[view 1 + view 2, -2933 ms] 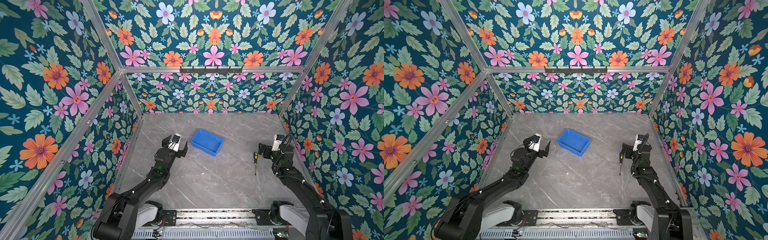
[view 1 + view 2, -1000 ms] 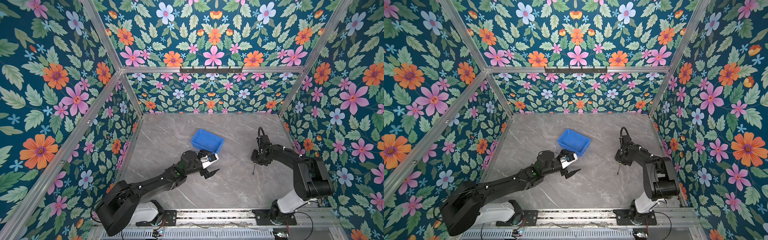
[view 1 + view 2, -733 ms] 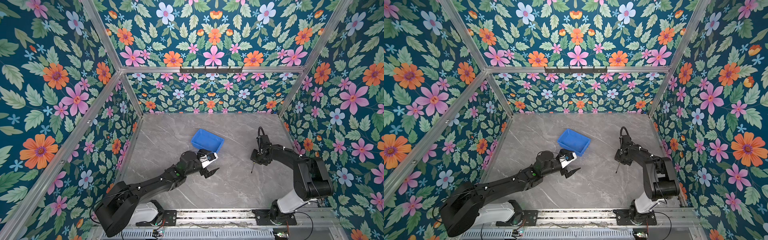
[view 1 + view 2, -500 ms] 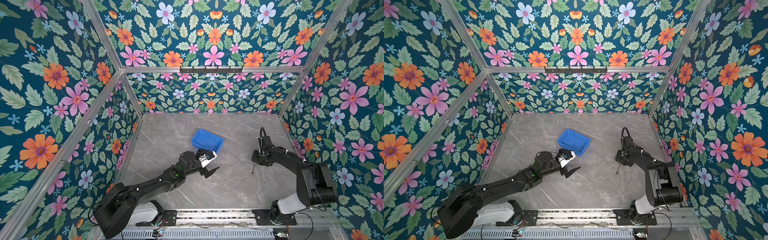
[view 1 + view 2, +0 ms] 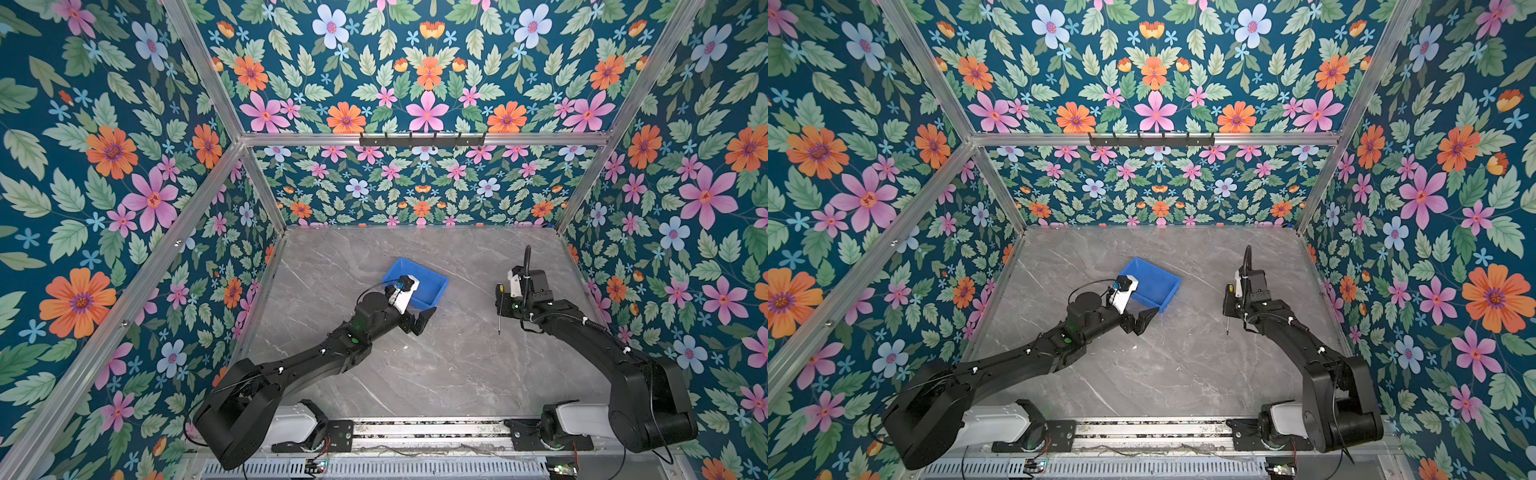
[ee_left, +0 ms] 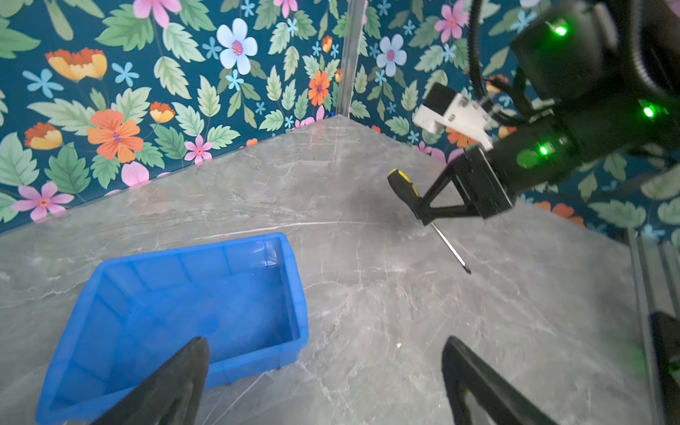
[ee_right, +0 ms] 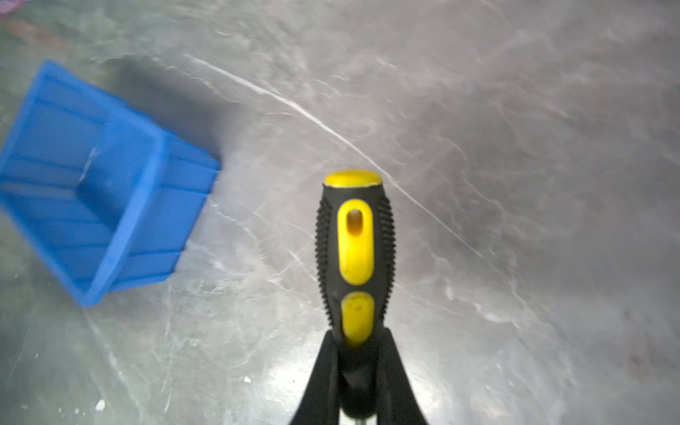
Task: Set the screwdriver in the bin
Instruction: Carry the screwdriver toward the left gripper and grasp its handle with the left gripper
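Screwdriver (image 7: 355,250) outside blue bin (image 6: 235,265), clamped in right tool (image 7: 356,349)

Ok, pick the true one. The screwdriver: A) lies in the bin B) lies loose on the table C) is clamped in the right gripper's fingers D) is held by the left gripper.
C: the right gripper is shut on the screwdriver, low on its handle; the left gripper stands open.
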Robot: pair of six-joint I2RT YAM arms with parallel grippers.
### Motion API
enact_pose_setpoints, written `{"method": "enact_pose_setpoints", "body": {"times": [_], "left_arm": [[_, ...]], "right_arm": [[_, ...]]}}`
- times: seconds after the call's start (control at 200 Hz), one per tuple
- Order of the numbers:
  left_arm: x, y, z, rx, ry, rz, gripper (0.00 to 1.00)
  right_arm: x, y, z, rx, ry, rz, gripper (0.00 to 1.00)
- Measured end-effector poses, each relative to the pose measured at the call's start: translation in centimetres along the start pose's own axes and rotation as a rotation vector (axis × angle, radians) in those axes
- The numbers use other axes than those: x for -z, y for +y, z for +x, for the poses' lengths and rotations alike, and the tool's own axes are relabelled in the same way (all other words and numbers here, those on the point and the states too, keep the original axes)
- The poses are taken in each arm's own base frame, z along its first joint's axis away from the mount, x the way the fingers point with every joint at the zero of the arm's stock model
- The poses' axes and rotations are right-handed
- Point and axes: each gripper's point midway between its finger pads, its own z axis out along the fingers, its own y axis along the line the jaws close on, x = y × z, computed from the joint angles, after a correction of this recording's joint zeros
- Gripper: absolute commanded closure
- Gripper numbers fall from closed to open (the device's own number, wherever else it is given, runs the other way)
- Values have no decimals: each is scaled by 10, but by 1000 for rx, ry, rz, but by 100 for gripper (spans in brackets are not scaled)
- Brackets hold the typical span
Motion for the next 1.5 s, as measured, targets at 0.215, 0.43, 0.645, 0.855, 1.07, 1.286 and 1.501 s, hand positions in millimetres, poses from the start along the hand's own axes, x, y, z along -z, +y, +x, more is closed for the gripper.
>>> {"method": "enact_pose_setpoints", "body": {"times": [0.215,0.43,0.645,0.855,1.07,1.286,1.501], "left_arm": [[-15,5,-18,237,-68,17,2],[-32,-4,-29,411,-132,113,10],[-42,-20,-36,493,-182,252,12],[-44,-22,-46,522,-222,291,19],[-50,-22,-49,540,-230,298,30],[-54,-22,-50,544,-229,299,50],[-54,-22,-50,542,-233,304,78]], "right_arm": [[9,66,-14,308,-116,-179,100],[23,120,-22,531,-201,-323,100],[35,156,-28,633,-245,-416,100],[40,164,-30,663,-263,-453,100],[46,170,-29,682,-275,-481,100],[50,177,-30,702,-289,-493,100],[50,178,-29,704,-288,-493,100]]}}
